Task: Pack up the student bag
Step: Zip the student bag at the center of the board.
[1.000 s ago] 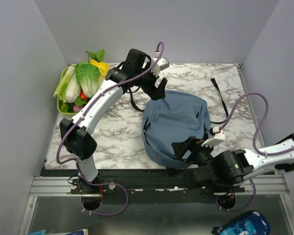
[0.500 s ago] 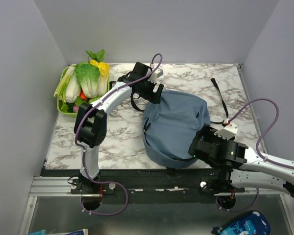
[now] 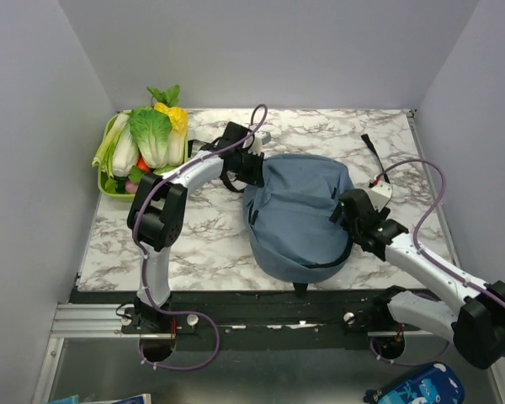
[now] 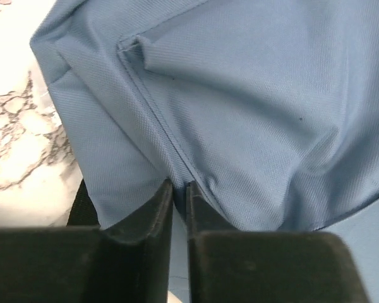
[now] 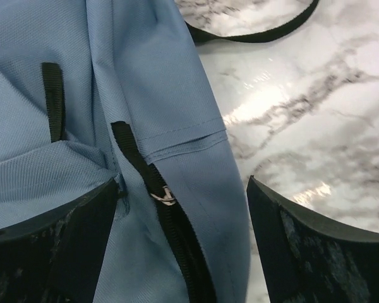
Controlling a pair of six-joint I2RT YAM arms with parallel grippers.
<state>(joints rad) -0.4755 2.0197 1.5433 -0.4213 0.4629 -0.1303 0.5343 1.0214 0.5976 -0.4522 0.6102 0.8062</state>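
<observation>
Where creased, student bag (image 3: 299,210) between jaws

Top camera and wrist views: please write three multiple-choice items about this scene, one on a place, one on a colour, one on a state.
1. Where on the table does the vegetable basket stand?
A. near right corner
B. far left corner
C. centre

2. What colour are the straps of the student bag?
A. black
B. red
C. white

3. How is the right hand?
A. shut on a strap
B. out of view
C. open, astride the zipper

Key:
1 B: the top view shows it at the far left edge.
2 A: a black strap lies on the marble.
3 C: the right wrist view shows its fingers wide apart, one on either side of the zipper.
</observation>
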